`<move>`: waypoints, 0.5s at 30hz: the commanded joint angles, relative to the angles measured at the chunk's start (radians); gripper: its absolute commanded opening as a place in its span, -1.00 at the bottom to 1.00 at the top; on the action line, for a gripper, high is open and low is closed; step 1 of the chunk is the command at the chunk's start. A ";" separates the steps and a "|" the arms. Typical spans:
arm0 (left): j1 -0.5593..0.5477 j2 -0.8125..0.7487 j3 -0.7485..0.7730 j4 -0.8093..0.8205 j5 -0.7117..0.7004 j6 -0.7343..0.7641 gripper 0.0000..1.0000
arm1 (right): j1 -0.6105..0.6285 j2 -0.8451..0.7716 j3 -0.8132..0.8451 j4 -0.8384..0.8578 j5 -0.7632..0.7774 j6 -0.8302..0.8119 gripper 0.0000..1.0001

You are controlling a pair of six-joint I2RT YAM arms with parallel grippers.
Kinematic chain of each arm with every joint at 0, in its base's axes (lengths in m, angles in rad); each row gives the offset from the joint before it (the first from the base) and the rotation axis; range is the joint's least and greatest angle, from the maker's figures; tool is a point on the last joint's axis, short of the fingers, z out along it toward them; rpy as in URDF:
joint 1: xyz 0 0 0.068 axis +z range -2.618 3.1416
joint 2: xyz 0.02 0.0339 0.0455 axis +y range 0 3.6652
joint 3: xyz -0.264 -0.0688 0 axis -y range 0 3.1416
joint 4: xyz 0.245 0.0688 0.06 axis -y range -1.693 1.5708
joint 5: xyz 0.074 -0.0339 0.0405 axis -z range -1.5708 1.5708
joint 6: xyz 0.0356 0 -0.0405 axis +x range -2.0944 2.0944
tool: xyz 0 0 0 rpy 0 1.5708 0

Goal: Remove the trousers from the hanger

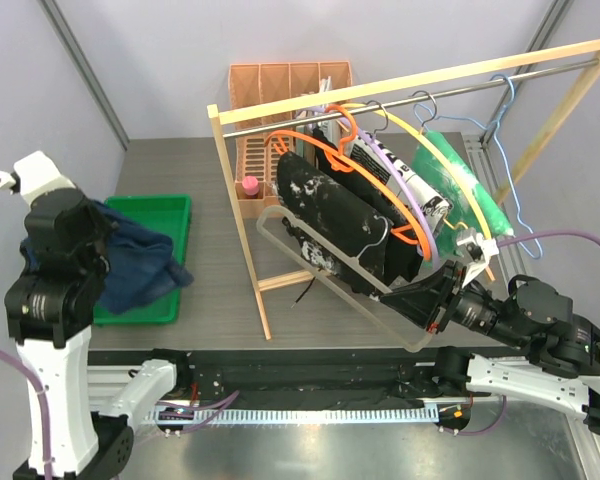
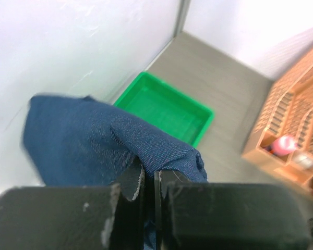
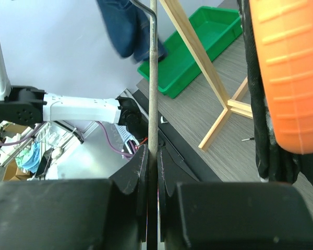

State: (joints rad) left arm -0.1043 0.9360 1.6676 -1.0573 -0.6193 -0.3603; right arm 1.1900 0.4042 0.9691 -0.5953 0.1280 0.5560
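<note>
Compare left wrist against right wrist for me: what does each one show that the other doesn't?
Left wrist only: the left claw shut on the navy trousers, plus the orange organiser. Right wrist only: the right claw shut on the edge of a pale hanger, an orange hanger, the wooden rack post. Both: the green tray and those navy trousers.

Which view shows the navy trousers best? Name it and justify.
Top external: the navy trousers hang almost whole from the left pincer, above the green tray. Left wrist shows a close-up fold at the pincer; right wrist, a cropped piece at its top edge.
</note>
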 commanded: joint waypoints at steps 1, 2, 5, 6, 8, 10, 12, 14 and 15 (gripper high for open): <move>0.005 -0.049 -0.067 -0.026 -0.051 0.015 -1.00 | 0.000 -0.019 0.046 0.012 -0.013 0.002 -0.98; 0.005 -0.049 -0.090 -0.024 -0.050 0.012 -0.99 | 0.000 -0.022 0.049 0.012 -0.013 0.005 -0.98; 0.005 0.003 -0.201 0.003 -0.040 -0.002 -1.00 | 0.000 -0.028 0.051 0.012 -0.031 0.016 -0.98; 0.005 0.026 -0.232 0.014 -0.054 -0.006 -1.00 | 0.000 -0.033 0.049 0.014 -0.034 0.019 -0.97; 0.009 0.100 -0.305 0.066 -0.075 -0.017 -1.00 | 0.000 -0.034 0.048 0.015 -0.048 0.030 -0.98; 0.058 0.154 -0.350 0.124 -0.048 -0.032 -1.00 | -0.001 -0.033 0.046 0.011 -0.060 0.032 -0.98; 0.136 0.227 -0.368 0.166 -0.011 -0.040 -1.00 | 0.000 -0.033 0.048 0.003 -0.064 0.028 -0.98; 0.172 0.268 -0.382 0.224 0.048 -0.042 -1.00 | -0.001 -0.031 0.051 -0.001 -0.067 0.027 -0.98; 0.202 0.321 -0.381 0.239 0.065 -0.037 -1.00 | 0.000 -0.031 0.052 -0.001 -0.070 0.028 -0.98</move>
State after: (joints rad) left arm 0.0074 1.2034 1.2816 -0.9745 -0.6094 -0.3859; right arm 1.1900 0.3779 0.9802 -0.6231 0.0845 0.5751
